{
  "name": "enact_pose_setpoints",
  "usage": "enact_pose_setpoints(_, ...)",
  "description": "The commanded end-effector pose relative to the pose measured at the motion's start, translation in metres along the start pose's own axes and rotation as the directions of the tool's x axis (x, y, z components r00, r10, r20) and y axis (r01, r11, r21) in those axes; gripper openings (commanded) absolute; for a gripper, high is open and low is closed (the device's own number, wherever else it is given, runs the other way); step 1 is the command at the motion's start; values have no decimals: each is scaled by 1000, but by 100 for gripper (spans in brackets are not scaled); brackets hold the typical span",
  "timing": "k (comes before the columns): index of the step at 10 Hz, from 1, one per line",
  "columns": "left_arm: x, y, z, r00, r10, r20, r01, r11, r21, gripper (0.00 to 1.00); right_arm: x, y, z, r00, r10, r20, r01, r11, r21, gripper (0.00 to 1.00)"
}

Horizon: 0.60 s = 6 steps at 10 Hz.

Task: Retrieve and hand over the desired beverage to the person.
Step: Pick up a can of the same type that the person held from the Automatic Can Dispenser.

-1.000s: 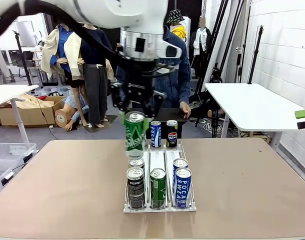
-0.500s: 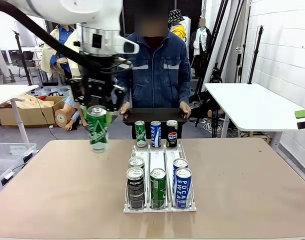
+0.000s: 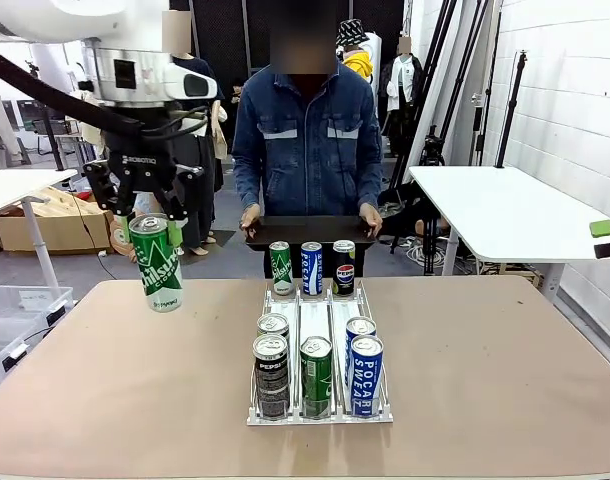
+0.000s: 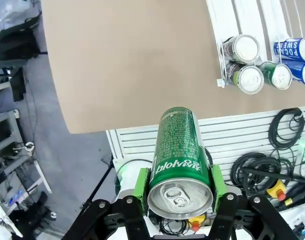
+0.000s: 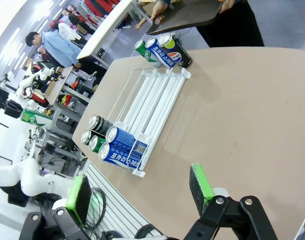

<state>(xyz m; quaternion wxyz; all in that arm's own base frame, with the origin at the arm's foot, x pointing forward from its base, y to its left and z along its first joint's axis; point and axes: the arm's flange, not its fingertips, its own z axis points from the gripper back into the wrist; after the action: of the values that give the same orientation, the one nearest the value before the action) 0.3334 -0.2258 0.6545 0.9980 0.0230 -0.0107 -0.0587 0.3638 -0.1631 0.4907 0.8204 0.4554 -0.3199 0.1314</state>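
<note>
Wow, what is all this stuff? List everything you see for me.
Held soda can: one, green, in the air over the table's left side.
Near-end cans: five, black, green and blue, rack's near end.
Far-end cans: three, green, blue, black, rack's far end.
Can rack: one, clear, table middle.
Table: one, tan, between robot and person.
Tray: one, dark, in the person's hands.
Person: one, blue denim jacket, far side.
Left gripper: one, black with green pads, shut on the held soda can.
Right gripper: one, black with green pads, open above the table.
</note>
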Motion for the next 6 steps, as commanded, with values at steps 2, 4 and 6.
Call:
enact_pose_setpoints(2, -20, 22, 6, 999, 36, 0, -36, 996, -85, 0, 1, 1, 0, 1000, -3, 4, 3, 1000, 6, 100)
enact_pose_setpoints(4, -11, 13, 6, 999, 33, -6, -33, 998, -45, 0, 1, 1, 0, 1000, -3, 4, 3, 1000, 6, 100)
enact_pose_setpoints(6, -11, 13, 6, 999, 33, -6, -33, 998, -45, 0, 1, 1, 0, 1000, -3, 4, 3, 1000, 6, 100)
